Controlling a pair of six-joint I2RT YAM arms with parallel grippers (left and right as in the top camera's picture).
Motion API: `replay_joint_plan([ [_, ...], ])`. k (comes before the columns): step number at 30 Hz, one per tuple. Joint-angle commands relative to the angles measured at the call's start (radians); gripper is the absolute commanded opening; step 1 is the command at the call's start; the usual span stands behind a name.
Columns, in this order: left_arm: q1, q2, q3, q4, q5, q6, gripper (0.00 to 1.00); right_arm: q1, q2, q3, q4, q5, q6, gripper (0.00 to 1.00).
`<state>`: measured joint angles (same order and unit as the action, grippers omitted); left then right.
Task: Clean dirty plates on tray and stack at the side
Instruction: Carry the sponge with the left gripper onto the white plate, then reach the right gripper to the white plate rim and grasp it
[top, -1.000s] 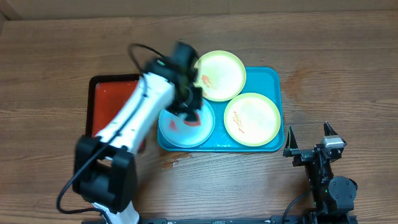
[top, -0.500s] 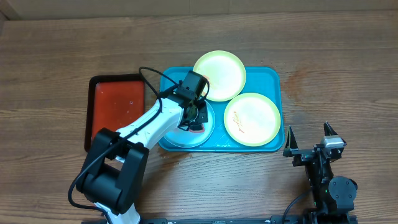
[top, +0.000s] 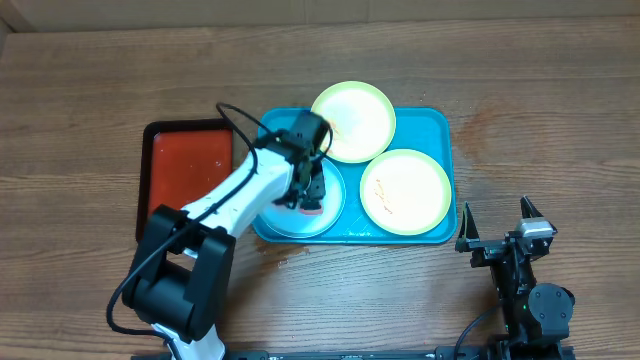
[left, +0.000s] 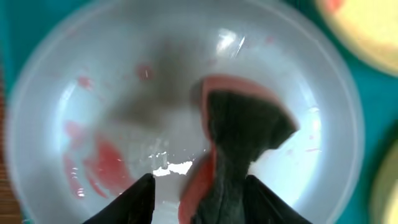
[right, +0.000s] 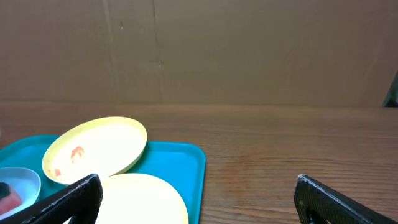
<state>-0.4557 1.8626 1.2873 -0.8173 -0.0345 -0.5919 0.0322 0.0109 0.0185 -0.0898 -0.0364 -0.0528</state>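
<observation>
Spreading apart since a second ago, the left fingers (left: 134, 199) are hanging low over the pale blue plate (top: 285, 215), which is lying in the front-left corner of the tray (top: 440, 120) just as it was before. The left arm was a blur crossing the red tray (top: 185, 170) back then; now it is reaching in over the blue tray's left edge and leaving most of the red tray uncovered.

A sponge (left: 242, 124), pink with a dark scrubbing face, is standing on the plate between the half-open fingers. White plate is showing through a gap between one finger and the sponge, while the other finger is sitting right against it. Red smears are marking the plate beside the sponge.

The two yellow-green plates are keeping their places: one (top: 355, 120) is tilting over the tray's rear rim with orange spots on it, the other (top: 405, 190) is lying flat in the front-right part.

The right fingers (right: 68, 199) are staying spread wide and empty above the surface (top: 100, 80), off the tray's front-right corner.
</observation>
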Motion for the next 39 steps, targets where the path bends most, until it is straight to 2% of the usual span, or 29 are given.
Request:
replay_joint_plan([
  [1, 0.028, -0.045, 0.132, -0.06, 0.01, 0.037, 0.47, -0.005, -0.008, -0.01, 0.006, 0.009, 0.0, 1.0],
  [4, 0.05, -0.055, 0.199, -0.105, 0.01, 0.043, 0.59, -0.005, -0.008, -0.01, 0.006, 0.009, 0.0, 1.0],
  [7, 0.074, -0.058, 0.223, -0.12, 0.027, 0.047, 0.87, -0.005, -0.008, -0.01, 0.006, 0.01, -0.001, 1.0],
  [9, 0.09, -0.056, 0.222, -0.124, 0.051, 0.047, 0.99, -0.005, -0.008, -0.01, 0.045, 0.008, 0.0, 1.0],
  [13, 0.11, -0.056, 0.222, -0.132, 0.06, 0.047, 1.0, -0.005, -0.008, -0.01, 0.172, -0.218, 0.097, 1.0],
  [16, 0.115, -0.056, 0.222, -0.128, 0.053, 0.047, 1.0, -0.005, -0.008, -0.01, 0.45, -0.401, 0.132, 1.0],
  [18, 0.115, -0.056, 0.222, -0.122, 0.053, 0.046, 1.0, -0.005, -0.008, -0.002, 0.649, -0.42, 0.135, 1.0],
  [20, 0.115, -0.056, 0.222, -0.12, 0.053, 0.046, 1.0, -0.007, -0.006, 0.052, 0.694, -0.393, 0.135, 1.0],
  [22, 0.115, -0.056, 0.222, -0.121, 0.053, 0.046, 1.0, -0.011, 0.018, 0.158, 0.573, -0.354, 0.127, 1.0],
  [25, 0.115, -0.056, 0.222, -0.121, 0.053, 0.046, 1.0, -0.022, 0.131, 0.384, 0.196, -0.302, 0.101, 1.0],
  [27, 0.115, -0.056, 0.222, -0.121, 0.053, 0.046, 1.0, -0.024, 0.274, 0.549, -0.056, -0.301, 0.055, 1.0],
  [30, 0.115, -0.056, 0.222, -0.118, 0.053, 0.046, 1.0, -0.024, 0.515, 0.737, -0.262, -0.329, 0.049, 1.0],
  [32, 0.115, -0.056, 0.222, -0.114, 0.054, 0.046, 1.0, -0.023, 0.657, 0.813, -0.296, -0.449, 0.061, 1.0],
  [34, 0.115, -0.056, 0.222, -0.113, 0.054, 0.045, 1.0, -0.021, 0.771, 0.848, -0.296, -0.629, 0.137, 1.0],
  [37, 0.115, -0.056, 0.222, -0.117, 0.054, 0.046, 1.0, -0.021, 0.948, 0.854, -0.16, -0.896, 0.216, 1.0],
  [38, 0.115, -0.056, 0.222, -0.12, 0.054, 0.046, 1.0, -0.02, 1.004, 0.854, -0.11, -0.941, 0.246, 0.95],
  [39, 0.115, -0.056, 0.222, -0.122, 0.054, 0.046, 1.0, -0.02, 1.057, 0.855, -0.064, -0.956, 0.308, 0.78],
])
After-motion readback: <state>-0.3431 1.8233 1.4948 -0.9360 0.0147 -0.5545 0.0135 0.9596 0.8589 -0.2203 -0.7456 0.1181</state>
